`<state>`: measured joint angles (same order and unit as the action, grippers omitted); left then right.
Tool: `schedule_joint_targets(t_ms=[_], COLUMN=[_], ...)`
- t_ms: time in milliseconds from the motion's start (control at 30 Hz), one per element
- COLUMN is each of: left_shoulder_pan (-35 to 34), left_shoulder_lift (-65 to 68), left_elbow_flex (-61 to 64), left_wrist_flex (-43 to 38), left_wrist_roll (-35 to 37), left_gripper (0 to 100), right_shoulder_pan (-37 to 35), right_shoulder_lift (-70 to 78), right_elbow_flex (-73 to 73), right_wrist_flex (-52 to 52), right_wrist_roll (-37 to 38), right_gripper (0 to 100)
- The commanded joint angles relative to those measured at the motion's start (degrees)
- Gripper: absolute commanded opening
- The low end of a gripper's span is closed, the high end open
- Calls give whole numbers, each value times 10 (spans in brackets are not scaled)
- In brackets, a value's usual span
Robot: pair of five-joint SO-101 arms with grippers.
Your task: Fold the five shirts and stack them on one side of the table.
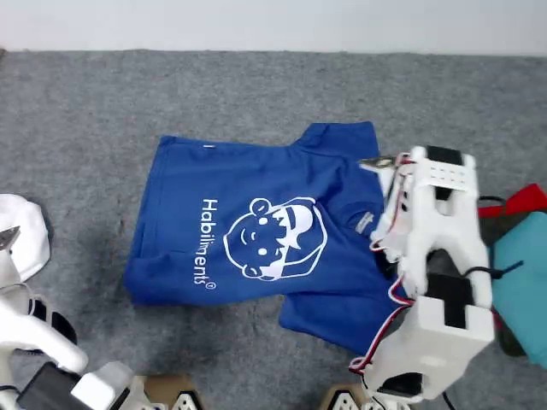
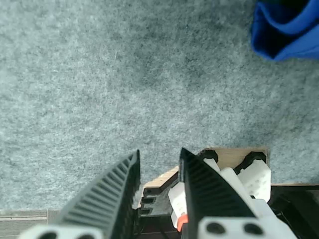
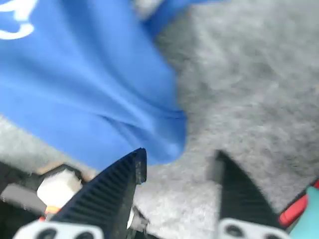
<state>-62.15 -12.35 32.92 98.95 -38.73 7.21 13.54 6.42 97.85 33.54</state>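
A blue shirt [image 1: 256, 231] with a white face print lies spread on the grey carpet, unfolded, its sleeve toward the back right. My right gripper [image 3: 179, 159] hangs open just above the shirt's edge [image 3: 89, 84], with nothing between its fingers; in the high view it sits over the shirt's right side [image 1: 382, 164]. My left gripper [image 2: 158, 155] is at the front left over bare carpet, its jaws a little apart and holding nothing. One corner of the blue shirt [image 2: 284, 30] shows beyond it.
A white shirt [image 1: 21, 226] lies at the left edge beside the left arm. Red [image 1: 526, 201] and teal [image 1: 521, 282] shirts are piled at the right edge behind the right arm. Bare carpet stretches along the back.
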Motion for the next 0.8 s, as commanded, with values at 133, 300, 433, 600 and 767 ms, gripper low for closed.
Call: schedule_joint_targets(t_ms=[133, 300, 433, 600, 767], left_shoulder_pan=[1, 1, 3, 5, 5], left_shoulder_lift=[-24, -24, -24, -24, -24], left_elbow_flex=[0, 0, 0, 0, 1], left_wrist_flex=[17, 17, 17, 17, 17], left_wrist_roll=[-2, -2, -2, -2, -2], left_gripper=[123, 123, 123, 123, 123], right_shoulder_pan=[-96, -167, -198, -205, -225], right_shoulder_lift=[-189, -344, -446, -524, -527], right_elbow_flex=[36, 216, 351, 399, 527], right_wrist_flex=[51, 51, 50, 10, -102], right_wrist_roll=[69, 137, 177, 205, 207], right_gripper=[461, 433, 416, 417, 417])
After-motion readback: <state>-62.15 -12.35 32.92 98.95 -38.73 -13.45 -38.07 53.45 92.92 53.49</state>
